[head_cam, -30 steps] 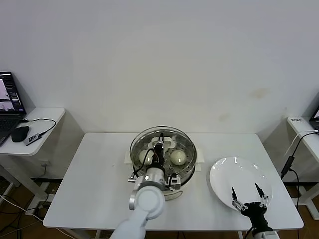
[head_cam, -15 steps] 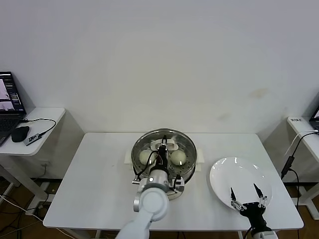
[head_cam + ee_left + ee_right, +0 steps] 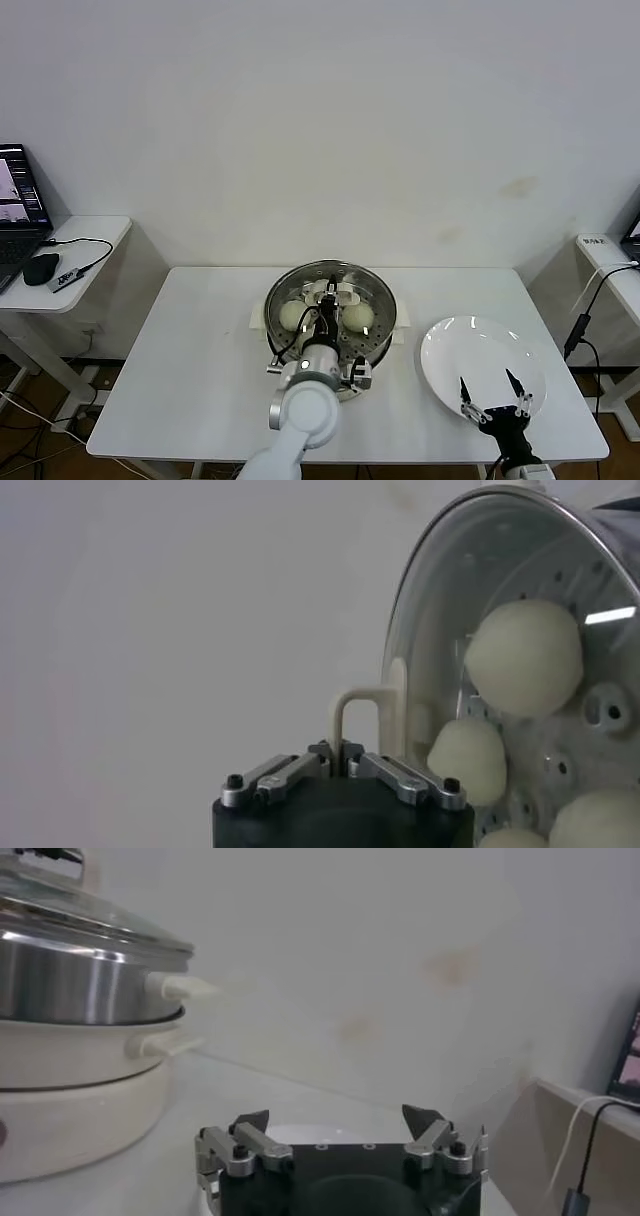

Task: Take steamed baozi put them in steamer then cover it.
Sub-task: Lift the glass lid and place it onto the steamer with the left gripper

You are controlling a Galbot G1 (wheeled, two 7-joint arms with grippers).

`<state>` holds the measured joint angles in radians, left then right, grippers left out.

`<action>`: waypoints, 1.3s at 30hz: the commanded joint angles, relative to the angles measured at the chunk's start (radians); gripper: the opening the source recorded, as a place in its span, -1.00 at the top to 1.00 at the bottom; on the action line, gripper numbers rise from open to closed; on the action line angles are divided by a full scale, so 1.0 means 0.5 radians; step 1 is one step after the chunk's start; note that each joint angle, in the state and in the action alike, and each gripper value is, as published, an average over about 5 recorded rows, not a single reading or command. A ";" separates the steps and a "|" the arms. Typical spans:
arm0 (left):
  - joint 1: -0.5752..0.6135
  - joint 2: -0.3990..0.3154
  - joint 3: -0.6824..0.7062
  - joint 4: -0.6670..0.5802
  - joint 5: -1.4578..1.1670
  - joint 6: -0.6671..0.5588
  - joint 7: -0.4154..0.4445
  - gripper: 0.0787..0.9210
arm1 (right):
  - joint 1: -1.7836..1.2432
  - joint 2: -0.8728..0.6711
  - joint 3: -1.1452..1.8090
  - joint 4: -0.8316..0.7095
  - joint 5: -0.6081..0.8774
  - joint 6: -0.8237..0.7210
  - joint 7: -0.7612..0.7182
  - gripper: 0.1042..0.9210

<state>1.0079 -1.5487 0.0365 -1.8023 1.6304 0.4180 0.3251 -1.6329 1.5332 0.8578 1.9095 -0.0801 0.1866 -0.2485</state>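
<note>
The steamer (image 3: pixel 379 344) stands mid-table, its steel wall and white base also in the right wrist view (image 3: pixel 70 968). The cover (image 3: pixel 374 291) lies over the pot. My left gripper (image 3: pixel 325 300) is shut on the cover's white handle (image 3: pixel 346 708), jaws (image 3: pixel 337 755) pinching its thin bar. Steamed baozi (image 3: pixel 291 316) (image 3: pixel 359 316) show through the glass; the left wrist view shows several of them (image 3: pixel 523 657) (image 3: pixel 468 760) on the perforated tray. My right gripper (image 3: pixel 491 384) (image 3: pixel 337 1116) is open and empty above the plate's near edge.
A flat white plate (image 3: pixel 470 350) lies at the table's right, with nothing on it. A side table with a laptop and mouse (image 3: pixel 40 268) stands at far left. Another small table with cables (image 3: pixel 605 260) stands at far right.
The left gripper and the cover have shifted slightly to the right and now sit centred over the pot. The right gripper has hardly moved.
</note>
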 commanded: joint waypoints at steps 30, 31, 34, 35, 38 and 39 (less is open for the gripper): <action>0.006 0.017 -0.052 -0.013 0.085 -0.101 -0.014 -0.16 | -0.012 0.009 -0.025 0.017 -0.016 0.006 0.000 -0.76; 0.004 0.016 -0.052 -0.010 0.086 -0.104 -0.013 -0.09 | -0.012 0.009 -0.025 0.017 -0.016 0.006 0.000 -0.76; -0.001 0.015 -0.052 -0.001 0.090 -0.114 -0.011 0.11 | -0.013 0.009 -0.025 0.017 -0.016 0.006 0.000 -0.76; -0.002 0.016 -0.052 0.001 0.092 -0.117 -0.010 0.19 | -0.013 0.009 -0.025 0.018 -0.016 0.006 0.000 -0.76; 0.000 0.017 -0.052 0.004 0.095 -0.122 -0.008 0.40 | -0.014 0.009 -0.025 0.017 -0.016 0.006 -0.001 -0.76; 0.002 0.017 -0.051 0.006 0.095 -0.124 -0.008 0.46 | -0.014 0.009 -0.025 0.017 -0.016 0.006 -0.001 -0.76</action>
<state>1.0072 -1.5413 0.0104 -1.8003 1.6745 0.3588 0.3210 -1.6396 1.5375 0.8455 1.9179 -0.0885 0.1897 -0.2489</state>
